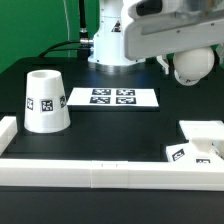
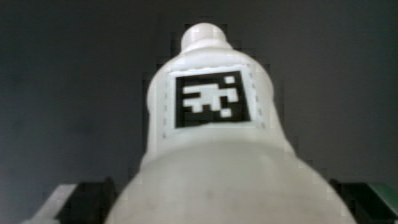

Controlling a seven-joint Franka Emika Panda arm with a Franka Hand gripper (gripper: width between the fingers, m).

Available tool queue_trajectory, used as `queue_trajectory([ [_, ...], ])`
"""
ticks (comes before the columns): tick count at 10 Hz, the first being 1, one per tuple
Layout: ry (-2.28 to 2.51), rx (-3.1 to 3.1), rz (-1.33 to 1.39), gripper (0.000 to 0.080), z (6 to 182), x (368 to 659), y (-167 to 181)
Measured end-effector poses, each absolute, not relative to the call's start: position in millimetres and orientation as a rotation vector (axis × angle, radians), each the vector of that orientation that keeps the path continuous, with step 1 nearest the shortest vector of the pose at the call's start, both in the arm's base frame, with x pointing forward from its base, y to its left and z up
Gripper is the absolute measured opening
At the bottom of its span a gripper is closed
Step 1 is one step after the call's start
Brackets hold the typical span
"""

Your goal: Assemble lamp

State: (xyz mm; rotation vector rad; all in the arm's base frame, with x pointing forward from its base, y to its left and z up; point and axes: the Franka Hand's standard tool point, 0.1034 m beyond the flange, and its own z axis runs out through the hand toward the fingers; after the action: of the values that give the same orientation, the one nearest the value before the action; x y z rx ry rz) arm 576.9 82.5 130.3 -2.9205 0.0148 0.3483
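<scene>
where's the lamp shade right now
In the exterior view the shade stands on the table at that view's left, just beside the marker board, apart from the base at the right.

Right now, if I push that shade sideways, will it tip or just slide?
The shade stands wide end down, so it probably slides rather than tips. It looks hollow, so likely light. If toppled, its tapered round wall would likely roll in a curve.
</scene>
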Motion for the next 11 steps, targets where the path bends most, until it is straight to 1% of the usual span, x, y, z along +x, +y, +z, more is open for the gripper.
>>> queue_trajectory([
  [1,0.024,-2.938,0.270,0.0576,128.8,573,81],
  [2,0.031,-2.950,0.197,0.0576,128.3,577,79],
  [3,0.030,-2.969,0.055,0.0576,128.4,586,79],
  [4,0.006,-2.986,-0.077,0.0576,132.6,594,80],
  [6,0.008,-2.984,-0.210,0.0576,148.0,610,81],
  [7,0.000,-2.975,-0.355,0.0576,158.1,622,87],
  [9,0.004,-2.961,-0.550,0.0576,157.8,626,87],
  [10,0.015,-2.936,-0.729,0.0576,159.3,629,83],
  [11,0.010,-2.933,-0.763,0.0576,153.6,624,83],
])
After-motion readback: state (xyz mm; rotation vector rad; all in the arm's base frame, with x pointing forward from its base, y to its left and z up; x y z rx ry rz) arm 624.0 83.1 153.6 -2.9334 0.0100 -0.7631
